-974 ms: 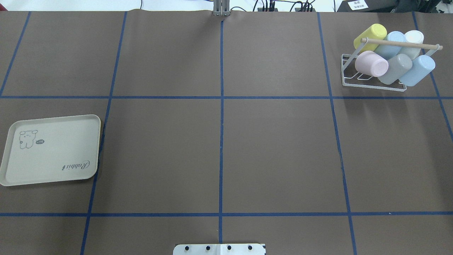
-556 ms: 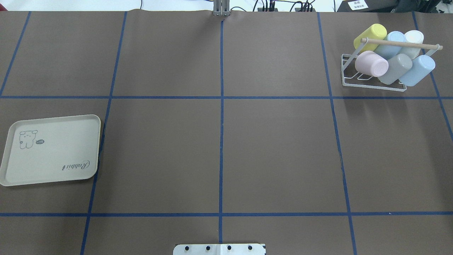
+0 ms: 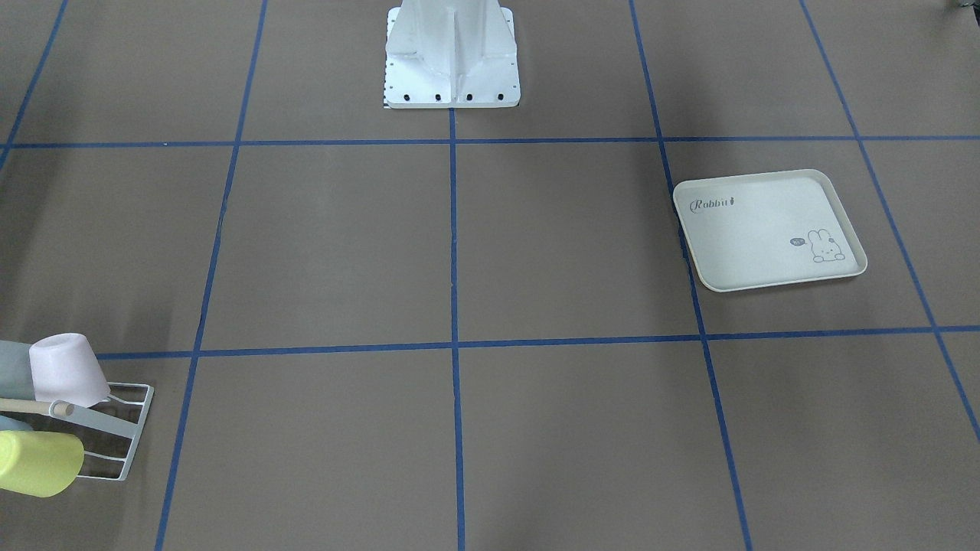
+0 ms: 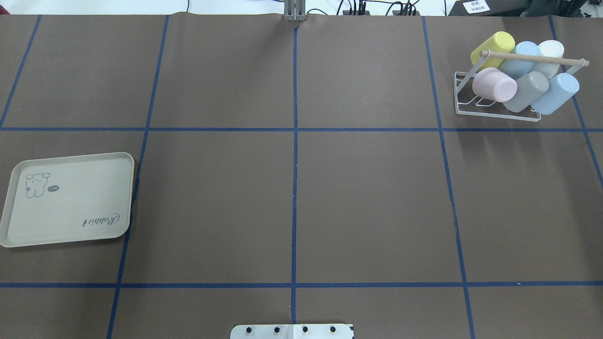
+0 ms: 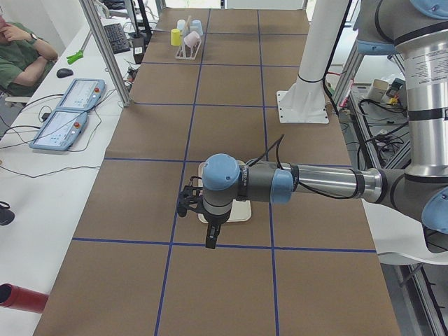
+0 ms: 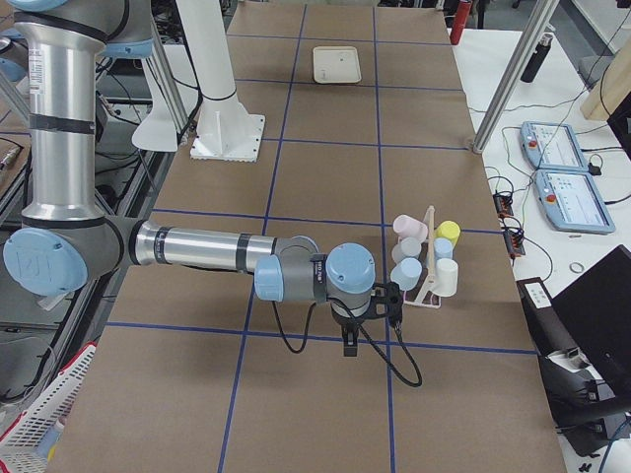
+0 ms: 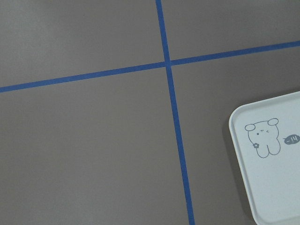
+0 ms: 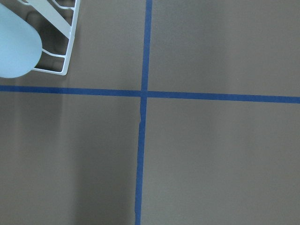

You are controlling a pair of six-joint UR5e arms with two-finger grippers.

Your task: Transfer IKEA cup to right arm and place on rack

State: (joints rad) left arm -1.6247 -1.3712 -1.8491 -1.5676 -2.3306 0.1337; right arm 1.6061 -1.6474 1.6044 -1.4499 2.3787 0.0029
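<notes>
Several IKEA cups lie tilted on the white wire rack (image 4: pixel 471 111) at the table's far right: a pink cup (image 4: pixel 494 84), a yellow cup (image 4: pixel 492 47), a grey cup (image 4: pixel 527 92) and a light-blue cup (image 4: pixel 556 93) among them. The rack (image 3: pixel 122 428) also shows in the front view, and the right wrist view catches its corner (image 8: pixel 70 42). My left gripper (image 5: pixel 210 242) hangs over the tray side and my right gripper (image 6: pixel 350 347) hovers near the rack. Both appear only in the side views, so I cannot tell whether they are open or shut. Neither holds a cup that I can see.
A cream rabbit-print tray (image 4: pixel 70 200) lies at the table's left. The robot's white base plate (image 4: pixel 292 331) sits at the near edge. Blue tape lines grid the brown table. A person sits beside teach pendants (image 5: pixel 70 112) off the table's far side.
</notes>
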